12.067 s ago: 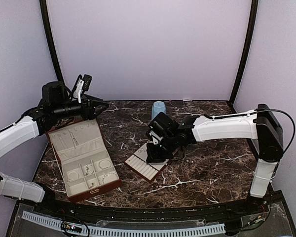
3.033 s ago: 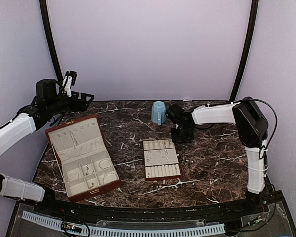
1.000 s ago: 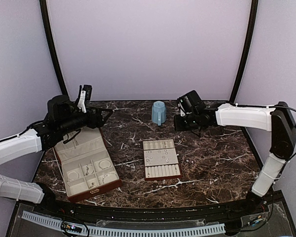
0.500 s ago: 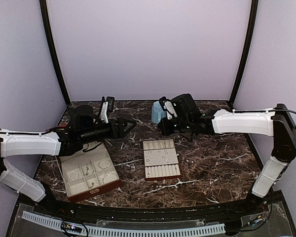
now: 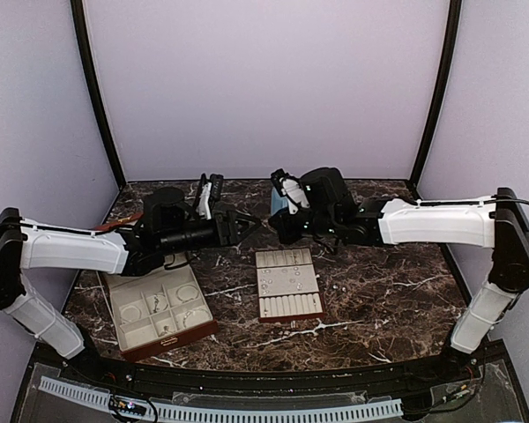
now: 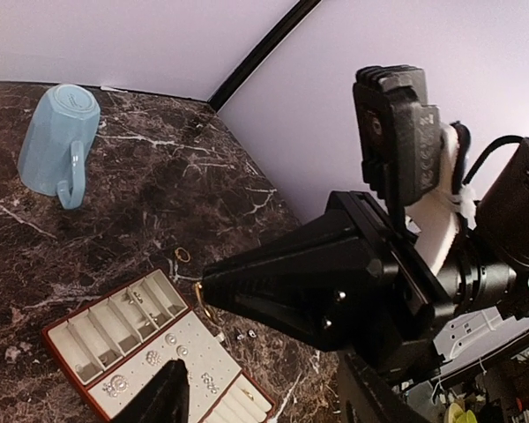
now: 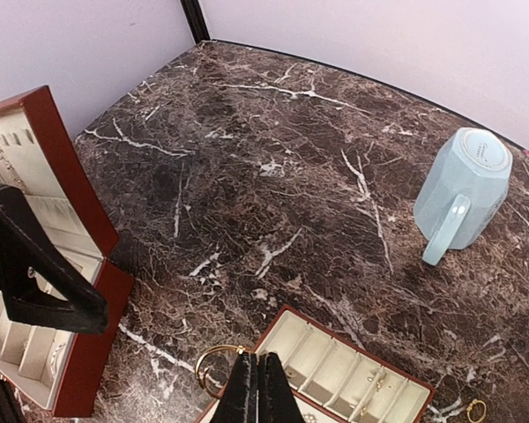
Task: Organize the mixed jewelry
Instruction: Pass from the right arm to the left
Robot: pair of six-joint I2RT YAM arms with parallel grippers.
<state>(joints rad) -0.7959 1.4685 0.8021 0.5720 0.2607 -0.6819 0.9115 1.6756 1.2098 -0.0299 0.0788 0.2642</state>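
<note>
Our right hand (image 7: 257, 388), pressed together, pinches the bracelet hoop (image 7: 215, 347) in the air above the table (image 5: 379, 264). The hoop hangs just right of our left hand (image 5: 243, 226), which faces it half-spread.

The marble table (image 5: 379, 291) holds a box (image 5: 159, 310) lower left, a tray (image 5: 287, 284) centre, an upturned mug (image 7: 463, 189) and a ring (image 6: 183, 255).

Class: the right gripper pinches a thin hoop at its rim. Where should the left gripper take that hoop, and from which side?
Probably the free arc of the hoop, opposite the shut right gripper. The wire is thin and the ring juts out past that pinch. The open left gripper should therefore come in head-on from its own side, one finger inside the ring and one outside.
</note>
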